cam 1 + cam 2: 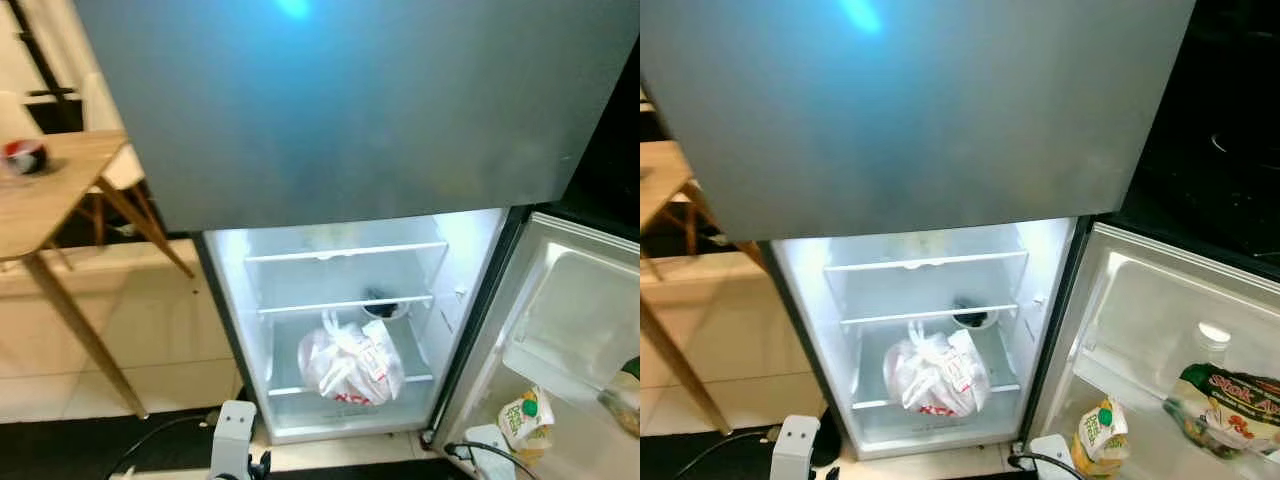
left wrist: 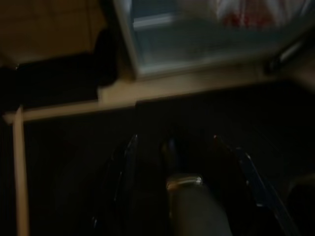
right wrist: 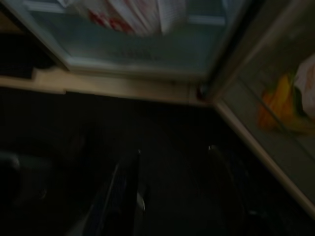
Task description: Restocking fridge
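Observation:
The fridge (image 1: 350, 110) stands in front of me, its grey upper door closed and its lit lower compartment (image 1: 340, 330) open. A white plastic bag with red print (image 1: 350, 365) sits on the lower shelf, and a dark bowl (image 1: 385, 305) is behind it. The open lower door (image 1: 1160, 330) on the right holds a yellow-green carton (image 1: 1098, 432), a green packet (image 1: 1230, 400) and a white-capped bottle (image 1: 1212, 335). Both arms hang low over the dark floor. My left gripper (image 2: 174, 140) and right gripper (image 3: 174, 150) have their fingers spread; a dim grey shape lies between the left ones.
A wooden table (image 1: 50, 190) with slanted legs stands at the left, and a red-and-white bowl (image 1: 24, 155) sits on it. A dark mat (image 3: 162, 128) and a beige floor strip (image 2: 147, 91) lie before the fridge. A black cable (image 1: 150, 440) runs along each of my arms.

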Robot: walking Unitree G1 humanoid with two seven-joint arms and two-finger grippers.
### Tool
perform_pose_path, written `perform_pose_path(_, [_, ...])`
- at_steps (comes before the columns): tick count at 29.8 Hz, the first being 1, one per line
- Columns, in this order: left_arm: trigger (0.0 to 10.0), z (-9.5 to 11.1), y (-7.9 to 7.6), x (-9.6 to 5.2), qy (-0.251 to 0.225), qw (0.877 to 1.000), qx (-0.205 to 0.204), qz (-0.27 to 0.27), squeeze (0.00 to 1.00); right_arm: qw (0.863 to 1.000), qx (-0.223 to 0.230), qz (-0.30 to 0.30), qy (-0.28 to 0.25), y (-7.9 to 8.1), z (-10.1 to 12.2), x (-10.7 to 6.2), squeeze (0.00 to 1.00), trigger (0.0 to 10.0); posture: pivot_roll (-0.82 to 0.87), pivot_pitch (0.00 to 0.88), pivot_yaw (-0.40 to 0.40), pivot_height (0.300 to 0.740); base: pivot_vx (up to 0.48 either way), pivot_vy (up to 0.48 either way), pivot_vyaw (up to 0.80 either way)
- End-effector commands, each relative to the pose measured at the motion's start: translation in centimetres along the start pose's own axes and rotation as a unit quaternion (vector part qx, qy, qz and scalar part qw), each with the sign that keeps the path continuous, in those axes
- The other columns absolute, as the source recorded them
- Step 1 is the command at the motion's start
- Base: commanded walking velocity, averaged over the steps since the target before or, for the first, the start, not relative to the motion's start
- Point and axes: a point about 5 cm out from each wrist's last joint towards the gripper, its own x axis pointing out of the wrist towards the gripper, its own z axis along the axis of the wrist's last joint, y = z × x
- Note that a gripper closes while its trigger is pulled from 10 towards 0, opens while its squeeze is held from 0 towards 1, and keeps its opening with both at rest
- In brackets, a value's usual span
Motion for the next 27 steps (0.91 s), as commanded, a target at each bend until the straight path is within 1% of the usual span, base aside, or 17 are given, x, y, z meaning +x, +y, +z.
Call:
perform_pose_path(1, [10.0,0.3,0.1,0.1,-0.001,1.000,0.001,0.001,0.00,1.000,0.000,0.002,0.000,0.1,-0.3,-0.1,0.00,10.0,-0.05,0.050,0.021,0.740,-0.446,0.000,0.00])
perform_pose_path(9, [10.0,0.5,0.0,0.2,-0.006,1.000,0.002,-0.001,0.00,1.000,0.001,0.004,-0.007,0.2,0.1,0.0,0.00,10.0,-0.05,0.050,0.021,0.740,-0.431,0.000,0.00])
perform_pose_path(20, [10.0,1.3,0.4,0.3,-0.012,1.000,0.019,0.005,0.00,1.000,-0.005,0.008,-0.016,0.2,0.6,0.1,0.00,10.0,-0.06,0.053,0.025,0.740,0.000,0.000,0.00])
perform_pose_path(27, [10.0,1.7,0.4,0.4,-0.022,1.000,0.019,0.008,0.00,1.000,-0.007,0.012,-0.024,0.2,1.0,0.1,0.00,10.0,-0.06,0.050,0.026,0.740,0.000,0.000,0.00])
